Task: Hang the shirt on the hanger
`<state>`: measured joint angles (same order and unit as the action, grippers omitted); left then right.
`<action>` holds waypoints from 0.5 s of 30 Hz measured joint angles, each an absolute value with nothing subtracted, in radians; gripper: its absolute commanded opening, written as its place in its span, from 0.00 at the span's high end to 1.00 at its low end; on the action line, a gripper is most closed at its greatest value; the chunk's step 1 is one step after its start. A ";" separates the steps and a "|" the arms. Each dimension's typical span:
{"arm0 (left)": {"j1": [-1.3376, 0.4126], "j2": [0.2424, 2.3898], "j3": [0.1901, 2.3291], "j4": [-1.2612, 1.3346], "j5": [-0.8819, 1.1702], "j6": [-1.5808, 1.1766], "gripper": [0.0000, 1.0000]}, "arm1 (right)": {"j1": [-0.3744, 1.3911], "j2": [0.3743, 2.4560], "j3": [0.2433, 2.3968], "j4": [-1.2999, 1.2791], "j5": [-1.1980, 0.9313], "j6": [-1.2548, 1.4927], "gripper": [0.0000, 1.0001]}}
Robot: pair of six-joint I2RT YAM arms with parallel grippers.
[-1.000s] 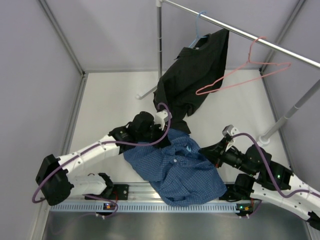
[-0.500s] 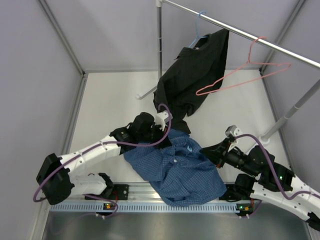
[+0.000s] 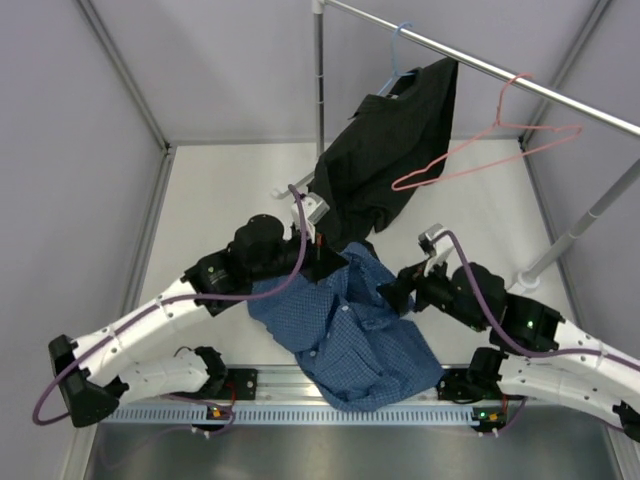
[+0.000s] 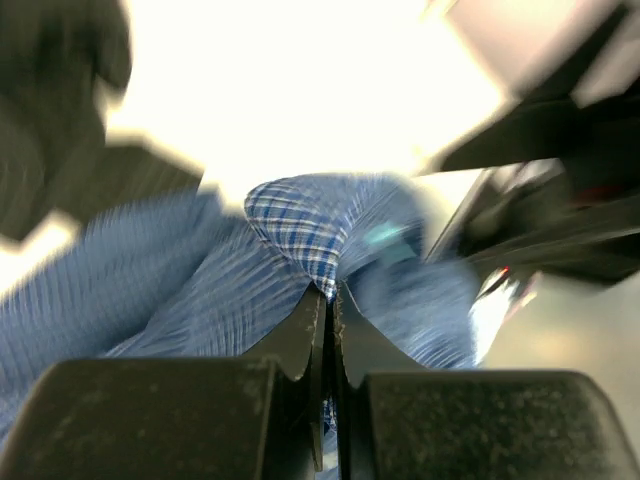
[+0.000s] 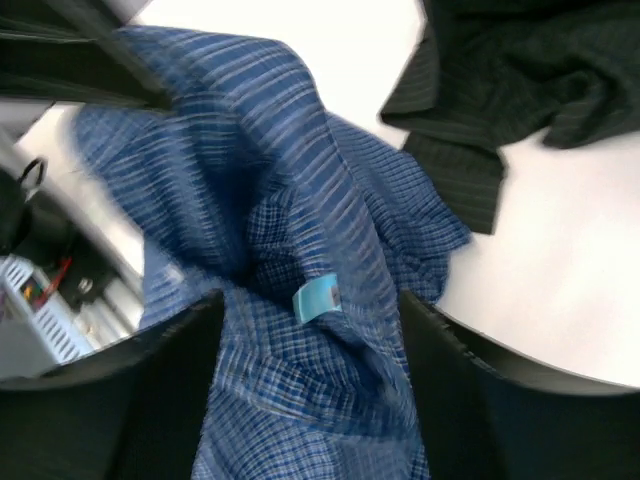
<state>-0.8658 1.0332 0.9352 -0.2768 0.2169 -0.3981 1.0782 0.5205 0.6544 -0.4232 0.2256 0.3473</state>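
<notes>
Patience pays here: with the left gripper (image 4: 330, 292) clamped on a fold of the shirt (image 3: 362, 345), heaped at 6 o'clock, the right gripper (image 5: 310, 312), jaws apart about the neck label (image 5: 318, 297), should close there before both lift toward the hanger (image 3: 440, 163) at 1 o'clock.

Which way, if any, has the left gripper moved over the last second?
Yes. In the top view the left gripper, shut on the blue finely checked button-up shirt, has shifted slightly up-frame, toward the grey metal clothes-rack foot.
</notes>
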 measured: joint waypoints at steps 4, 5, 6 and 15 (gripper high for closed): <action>-1.063 1.029 1.118 -0.284 0.056 -0.410 1.00 | 1.078 0.710 0.872 -0.484 0.365 0.401 0.23; -1.130 1.028 1.150 -0.280 0.004 -0.412 1.00 | 1.078 0.722 0.907 -0.485 0.397 0.419 0.23; -1.186 1.028 1.165 -0.273 -0.038 -0.420 1.00 | 1.078 0.717 0.929 -0.489 0.422 0.441 0.23; -1.245 1.113 0.837 -0.310 -0.288 -0.655 1.00 | 1.078 0.608 1.032 -0.629 0.710 0.612 0.09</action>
